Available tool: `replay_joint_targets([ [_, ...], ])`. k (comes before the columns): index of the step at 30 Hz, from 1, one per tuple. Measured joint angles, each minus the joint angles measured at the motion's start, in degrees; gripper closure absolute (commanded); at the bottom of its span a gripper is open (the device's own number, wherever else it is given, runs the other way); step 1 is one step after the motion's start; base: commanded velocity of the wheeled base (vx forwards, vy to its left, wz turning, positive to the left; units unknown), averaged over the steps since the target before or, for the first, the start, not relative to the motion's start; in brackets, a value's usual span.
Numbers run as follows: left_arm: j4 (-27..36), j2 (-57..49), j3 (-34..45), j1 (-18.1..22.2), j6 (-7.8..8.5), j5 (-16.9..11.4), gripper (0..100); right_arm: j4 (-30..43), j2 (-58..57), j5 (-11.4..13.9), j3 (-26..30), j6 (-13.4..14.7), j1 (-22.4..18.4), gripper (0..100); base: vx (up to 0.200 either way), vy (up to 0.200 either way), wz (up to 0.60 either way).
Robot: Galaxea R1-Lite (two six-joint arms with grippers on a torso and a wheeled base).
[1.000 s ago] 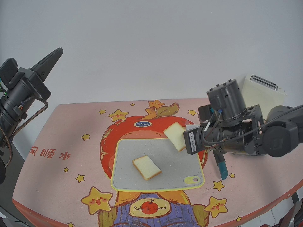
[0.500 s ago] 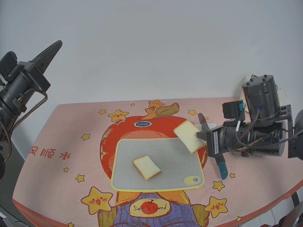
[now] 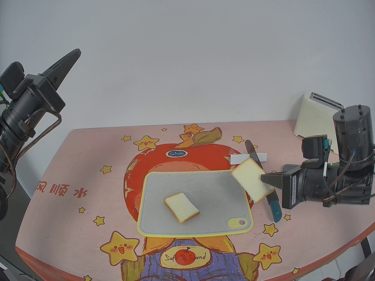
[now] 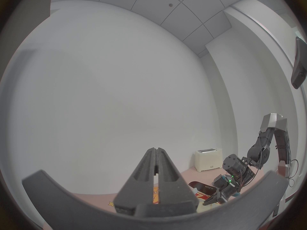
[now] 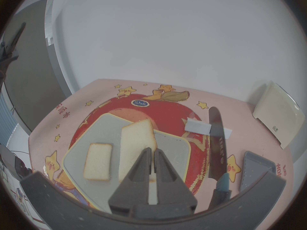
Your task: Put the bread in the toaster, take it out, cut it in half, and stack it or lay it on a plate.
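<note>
My right gripper (image 3: 269, 178) (image 5: 152, 155) is shut on a half slice of bread (image 3: 252, 179) (image 5: 136, 146), holding it in the air above the right edge of the grey cutting board (image 3: 211, 184) (image 5: 105, 131). A second half slice (image 3: 181, 207) (image 5: 98, 161) lies flat in the middle of the board. The cream toaster (image 3: 318, 120) (image 5: 279, 114) (image 4: 208, 159) stands at the table's back right. My left gripper (image 3: 64, 69) (image 4: 156, 166) is shut and empty, raised high off the table's left side.
A knife (image 3: 263, 184) (image 5: 217, 144) with a teal handle lies on the table right of the board, its blade across a small white block (image 3: 238, 159) (image 5: 196, 126). A grey tray (image 5: 255, 170) sits near the right arm. The pink table (image 3: 78, 168) has free room on its left.
My right gripper has drawn back to the right with the bread half, from over the board's back right part to past its right edge. The left arm has barely shifted.
</note>
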Motion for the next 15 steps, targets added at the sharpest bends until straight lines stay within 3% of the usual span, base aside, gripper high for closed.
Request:
replay_joint_targets([
  [8, 0.0, 0.2, 0.0, 0.0, -0.46, 0.0, 100, -0.3, -2.9, 0.1, 2.2, 0.0, 1.6, 100, 0.000, 0.000, 0.00],
  [15, 0.0, 0.2, 0.3, 0.0, -0.51, 0.0, 100, -5.6, -3.3, 0.0, 3.5, 0.1, 1.3, 100, 0.000, 0.000, 0.00],
])
